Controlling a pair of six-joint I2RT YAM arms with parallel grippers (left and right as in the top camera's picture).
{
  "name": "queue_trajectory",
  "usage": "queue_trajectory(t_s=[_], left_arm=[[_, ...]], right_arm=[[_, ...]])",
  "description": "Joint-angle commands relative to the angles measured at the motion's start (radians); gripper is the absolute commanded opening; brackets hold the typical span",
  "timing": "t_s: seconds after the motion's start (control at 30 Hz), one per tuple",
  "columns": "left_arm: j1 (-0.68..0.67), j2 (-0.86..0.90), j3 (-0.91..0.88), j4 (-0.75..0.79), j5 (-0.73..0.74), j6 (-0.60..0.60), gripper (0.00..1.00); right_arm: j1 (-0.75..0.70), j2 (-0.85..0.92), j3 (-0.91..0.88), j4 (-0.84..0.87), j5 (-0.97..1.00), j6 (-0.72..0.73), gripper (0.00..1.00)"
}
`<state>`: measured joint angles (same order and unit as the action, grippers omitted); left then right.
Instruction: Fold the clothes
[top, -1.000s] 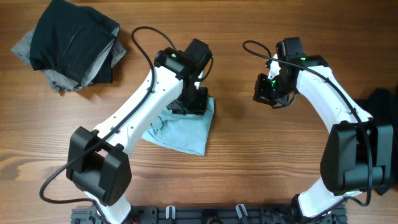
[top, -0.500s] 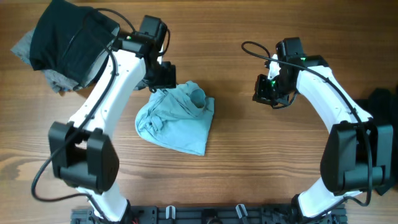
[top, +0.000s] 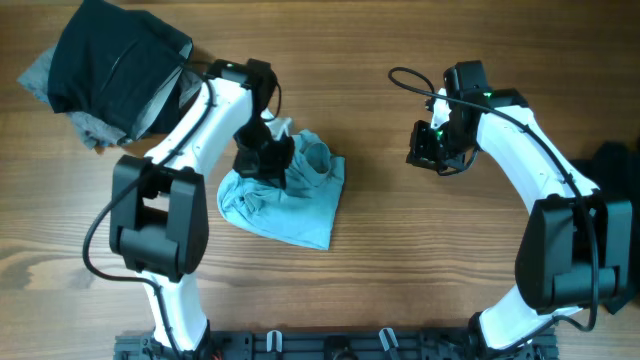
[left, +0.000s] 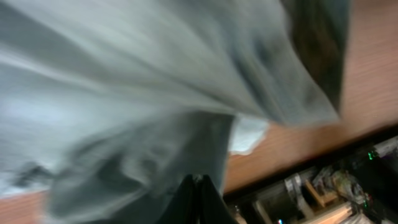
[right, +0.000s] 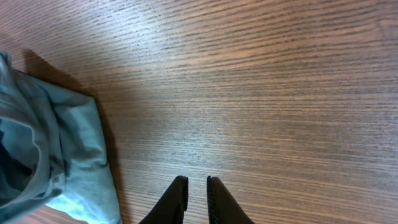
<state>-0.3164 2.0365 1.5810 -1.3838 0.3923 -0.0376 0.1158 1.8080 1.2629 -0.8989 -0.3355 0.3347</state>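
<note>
The pale blue T-shirt (top: 300, 212) is seen crumpled on the counter (top: 420, 270). The left pincer (top: 262, 160) is held above the T-shirt's middle, its fingers together and empty. The right pincer (top: 428, 150) is held well to the right of the T-shirt, nearly together and empty. The black and grey garments (top: 110, 70) are heaped beyond the T-shirt's far left corner, apart from it.

Table (top: 420, 270) matt grained wood; pale blue T-shirt (top: 305, 212) soft creased cloth
</note>
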Motion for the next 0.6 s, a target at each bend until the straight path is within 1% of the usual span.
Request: queue_trajectory(t_s=[0.0,0.1,0.17,0.2,0.23,0.3,0.33,0.4,0.43,0.5,0.57], left_arm=[[-0.095,-0.006,-0.001,-0.073,0.086,0.038,0.04],[-0.157,-0.008,-0.001,-0.113,0.082,0.029,0.04],[-0.17,-0.012,0.0,-0.124,0.066,0.025,0.19],[-0.167,-0.014,0.002,-0.122,0.036,0.005,0.24],[-0.155,-0.019,0.012,-0.121,-0.022,-0.031,0.27],[-0.113,-0.029,0.038,-0.109,-0.077,-0.053,0.38],[-0.084,-0.035,0.051,-0.08,-0.092,-0.053,0.45],[-0.011,-0.045,0.056,0.045,-0.127,-0.053,0.55],[0.03,-0.045,0.056,0.13,-0.149,-0.053,0.55],[0.084,-0.042,0.055,0.248,-0.151,-0.052,0.57],[0.121,-0.042,0.055,0.326,-0.151,-0.049,0.59]], right_arm=[[-0.002,-0.026,-0.001,0.004,0.0,-0.02,0.15],[-0.002,-0.026,-0.001,0.005,0.0,-0.021,0.16],[-0.002,-0.026,-0.001,0.008,0.0,-0.02,0.16],[-0.002,-0.026,-0.001,0.012,0.0,-0.02,0.16],[-0.002,-0.026,-0.001,0.016,0.0,-0.02,0.16],[-0.002,-0.026,-0.001,0.02,0.0,-0.02,0.17],[-0.002,-0.026,-0.001,0.02,0.0,-0.02,0.17],[-0.002,-0.026,-0.001,0.02,0.0,-0.02,0.17],[-0.002,-0.026,-0.001,0.02,0.0,-0.02,0.18],[-0.002,-0.026,-0.001,0.019,0.0,-0.02,0.18],[-0.002,-0.026,-0.001,0.019,0.0,-0.02,0.18]])
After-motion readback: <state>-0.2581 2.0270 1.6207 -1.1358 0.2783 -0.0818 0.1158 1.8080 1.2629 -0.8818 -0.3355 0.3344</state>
